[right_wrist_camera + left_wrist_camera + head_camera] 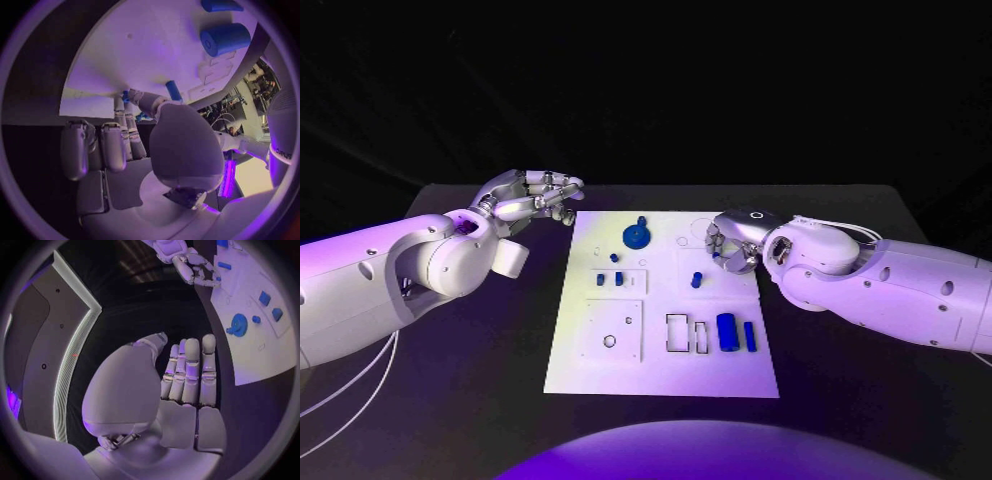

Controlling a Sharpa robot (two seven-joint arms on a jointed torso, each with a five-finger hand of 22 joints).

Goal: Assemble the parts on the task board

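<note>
The white task board (661, 375) lies in the middle of the black table. On it are a blue gear (636, 235) at the far end, several small blue pieces (610, 280) mid-board, a small blue peg (697, 280), and a thick blue cylinder (727, 332) next to a thinner blue bar (750, 337). My left hand (531, 195) hovers off the board's far left corner, its fingers (190, 370) straight and side by side, holding nothing. My right hand (733, 245) hangs over the board's right edge, fingers partly curled, thumb (147, 100) close to the peg (174, 90); a small blue piece sits between its thumb and fingertips.
Rectangular slots (678, 333) and a round hole (609, 341) are cut into the near half of the board. Dark table surface (488, 350) surrounds the board on every side. Both forearms flank the board's far half.
</note>
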